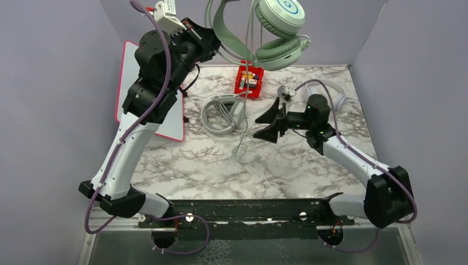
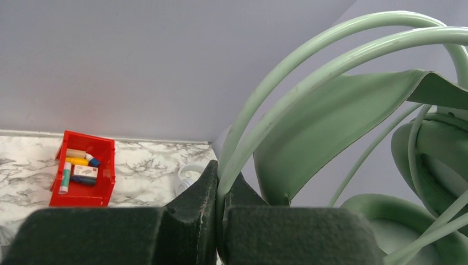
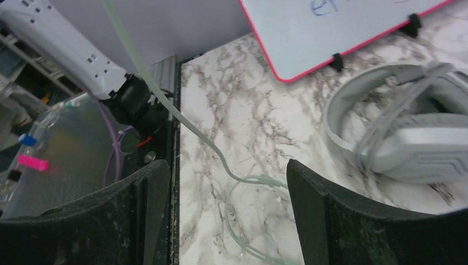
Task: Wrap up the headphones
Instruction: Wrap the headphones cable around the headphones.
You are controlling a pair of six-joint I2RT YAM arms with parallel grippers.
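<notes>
Well in front of the red bin, the right gripper stood wide open and empty above the slack end of the mint-green cable, which trailed onto the marble table. The grey-white headset lay just left of the bin's front. High above and behind the bin, the left gripper was clamped on the wire headband of the mint-green headset, holding it aloft. The wrap looked best served by pinching the cable low, then winding it without tugging the raised headset.
</notes>
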